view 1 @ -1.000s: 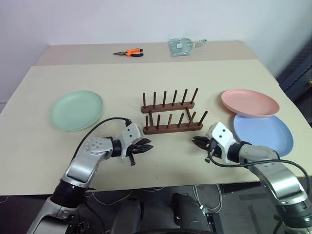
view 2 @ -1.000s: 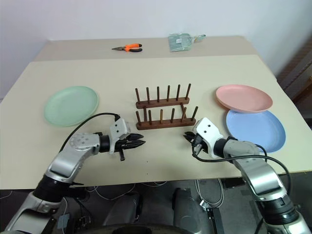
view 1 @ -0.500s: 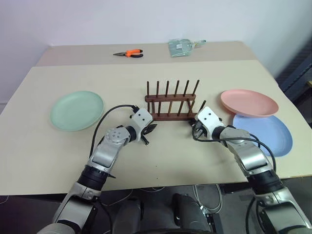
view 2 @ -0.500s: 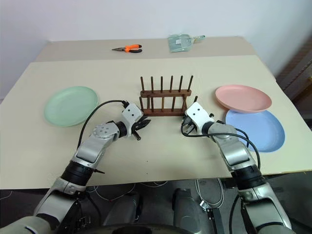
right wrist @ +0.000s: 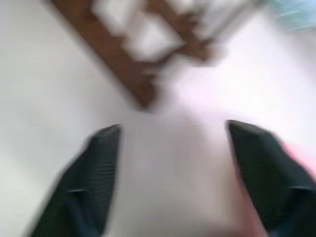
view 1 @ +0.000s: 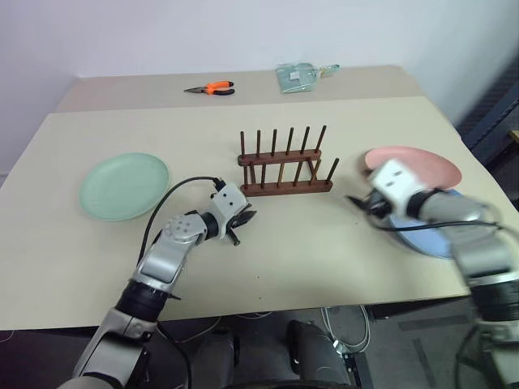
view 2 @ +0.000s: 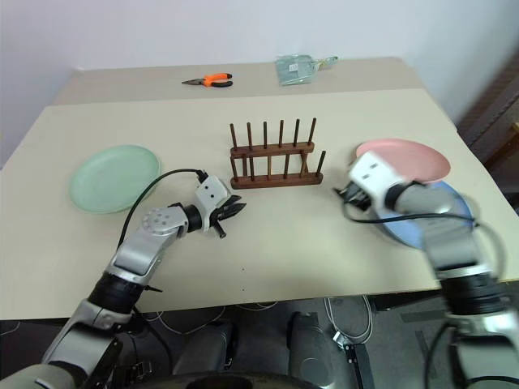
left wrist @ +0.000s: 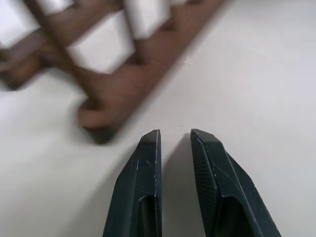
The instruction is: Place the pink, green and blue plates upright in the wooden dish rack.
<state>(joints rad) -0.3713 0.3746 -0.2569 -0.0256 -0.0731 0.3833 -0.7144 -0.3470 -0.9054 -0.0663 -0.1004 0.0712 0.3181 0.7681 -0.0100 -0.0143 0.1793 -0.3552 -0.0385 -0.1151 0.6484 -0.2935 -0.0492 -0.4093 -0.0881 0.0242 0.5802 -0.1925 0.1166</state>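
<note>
A pale beige surface (view 1: 268,259) fills most of the head views, and a second beige surface (view 1: 162,91) butts against its far edge under a plain white wall (view 1: 243,32); at about 3 o'clock a dark patch of room shows beyond the surface's right edge. The wooden dish rack (view 1: 285,166) stands upright near the middle, no plate in it. The green plate (view 1: 124,185) lies flat at about 9 o'clock from the rack, well apart from it. At about 3 o'clock the pink plate (view 1: 422,162) lies flat, its near edge overlapping the blue plate (view 2: 442,212). On the far surface, orange-handled pliers (view 1: 211,88) lie at about 11 o'clock from the rack and a clear plastic bag (view 1: 300,76) at 12 o'clock. The left gripper (left wrist: 175,143) hovers just off the rack's left end, its fingers nearly together and holding nothing. The right gripper (right wrist: 170,148) is blurred, in front of the two plates, its fingers spread wide and holding nothing.
</note>
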